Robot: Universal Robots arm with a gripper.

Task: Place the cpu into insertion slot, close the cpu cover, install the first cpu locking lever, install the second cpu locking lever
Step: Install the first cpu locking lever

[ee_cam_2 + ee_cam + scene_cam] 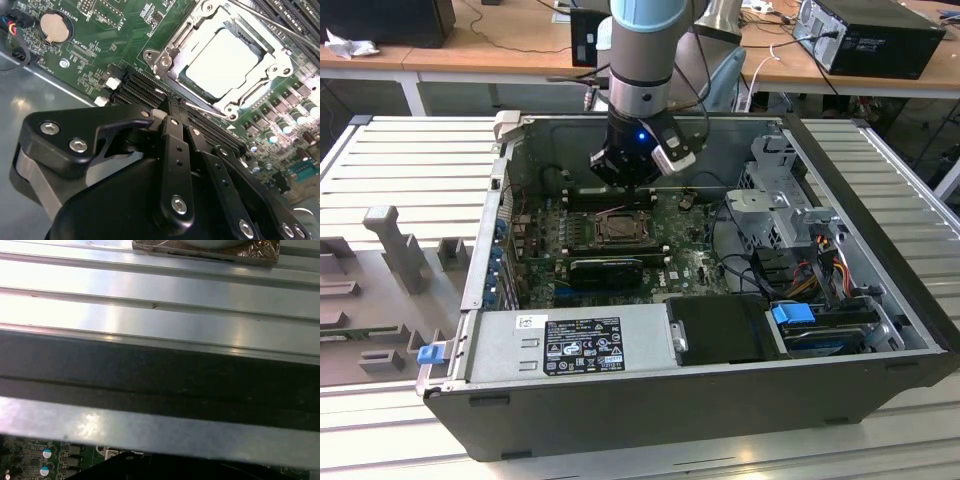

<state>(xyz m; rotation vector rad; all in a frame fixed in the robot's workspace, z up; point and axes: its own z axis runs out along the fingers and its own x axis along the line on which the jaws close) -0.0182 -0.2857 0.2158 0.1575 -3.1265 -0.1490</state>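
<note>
Inside open computer case: cpu seated in insertion slot, cpu cover down; end effector fingers together, empty.

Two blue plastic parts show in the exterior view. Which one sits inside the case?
The blue clip on the drive bay at the exterior view's right; the other blue tab hangs outside the case's left corner.

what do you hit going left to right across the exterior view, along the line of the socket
grey foam tray → open computer case's left wall → insertion slot on the green motherboard → silver drive cage → ribbed metal table
</note>
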